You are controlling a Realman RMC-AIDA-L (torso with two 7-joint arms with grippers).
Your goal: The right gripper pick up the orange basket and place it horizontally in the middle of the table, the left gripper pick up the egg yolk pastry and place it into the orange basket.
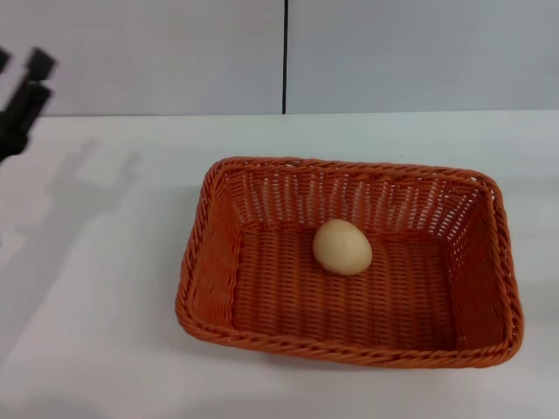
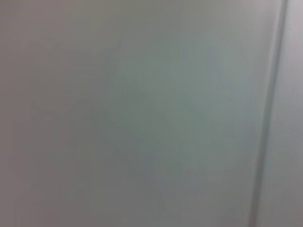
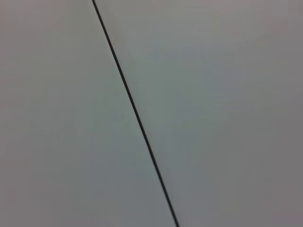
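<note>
The small round pale-tan egg yolk pastry (image 1: pixel 342 247) lies inside the large rectangular orange woven basket (image 1: pixel 210 279), just toward 12 o'clock of its floor's centre, on the plain white tabletop (image 1: pixel 96 288). It looks light, soft and crumbly (best cradled gently across its domed sides). The black left claw (image 1: pixel 19 92) hangs at 10 o'clock, fingers parted, holding nothing. The right claw is out of view.
</note>
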